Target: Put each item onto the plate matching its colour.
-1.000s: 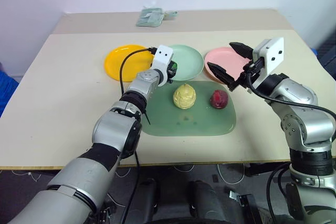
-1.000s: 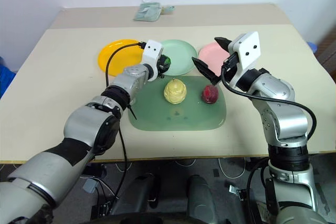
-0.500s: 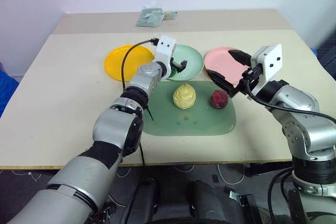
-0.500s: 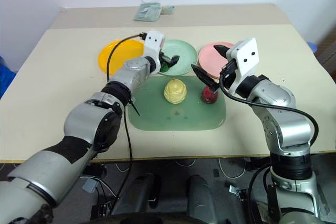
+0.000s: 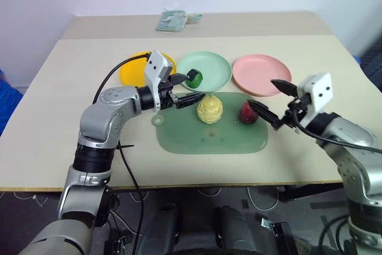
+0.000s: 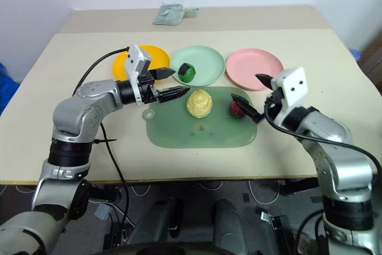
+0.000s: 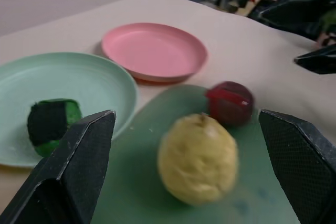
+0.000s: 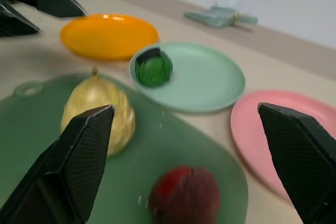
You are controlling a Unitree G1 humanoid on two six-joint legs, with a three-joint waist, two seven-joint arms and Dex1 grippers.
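Centre-frame on my beige tabletop [image 5: 71, 88], the dark green-and-black ball [image 5: 194, 77] sits on the pale mint round plate [image 5: 218, 67] (both grippers [image 5: 190, 88] [image 5: 276, 101] gape wide, empty).

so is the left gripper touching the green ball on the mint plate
Apart. The right eye view shows bare plate between the open left gripper and the green ball.

Beige desk [image 5: 71, 117] under a pale wall. Translucent green board [image 5: 209, 138], rounded rectangle with a small hole at one corner, near the middle. Crumpled pale green packet [image 5: 171, 20] at the far edge. Blue object [image 5: 7, 103] beside the desk, on the floor.
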